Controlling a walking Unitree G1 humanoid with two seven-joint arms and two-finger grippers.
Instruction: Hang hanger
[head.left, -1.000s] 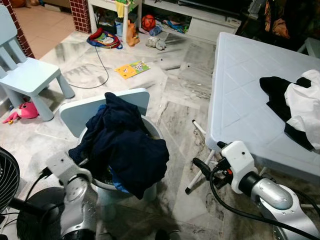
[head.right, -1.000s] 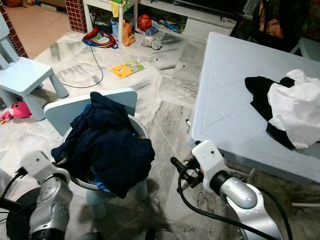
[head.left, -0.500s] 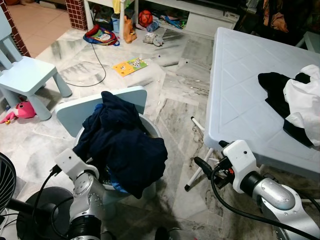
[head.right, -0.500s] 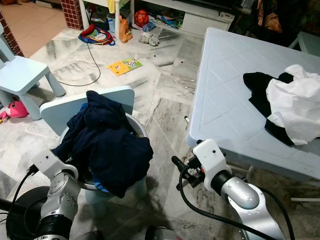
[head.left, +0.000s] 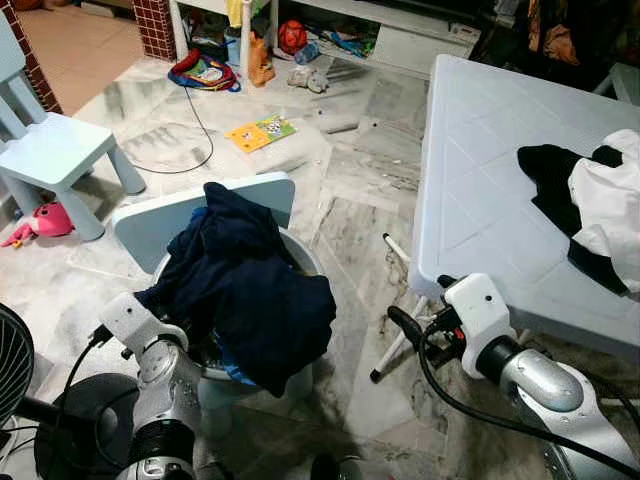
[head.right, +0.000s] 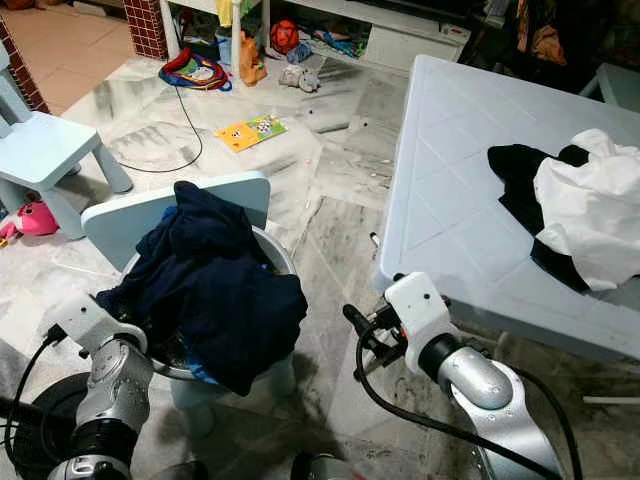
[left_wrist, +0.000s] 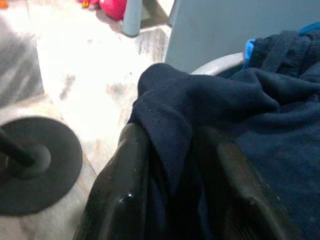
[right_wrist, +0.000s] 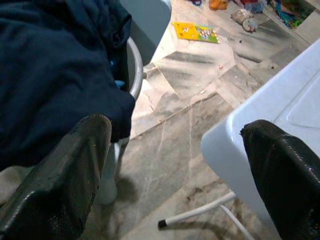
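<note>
A heap of dark blue clothes (head.left: 250, 290) spills over the rim of a pale round basket (head.left: 303, 258) in front of me. My left gripper (left_wrist: 172, 132) is at the basket's near left side, shut on a fold of the dark blue clothes, with cloth covering its fingers in the eye views. My right gripper (head.left: 400, 322) is open and empty, low beside the near corner of the light blue table (head.left: 480, 200). Thin white rods (head.left: 395, 345) lie on the floor under that corner; I cannot tell what they are.
Black and white garments (head.left: 590, 200) lie on the table's right. A light blue panel (head.left: 160, 225) stands behind the basket. A fan base (head.left: 70, 430) is by my left arm. A small blue chair (head.left: 60, 150), a cable and toys lie farther left and back.
My left wrist has drawn slightly back to the left at the basket's edge. My right gripper has hardly moved. The camera shifted a little.
</note>
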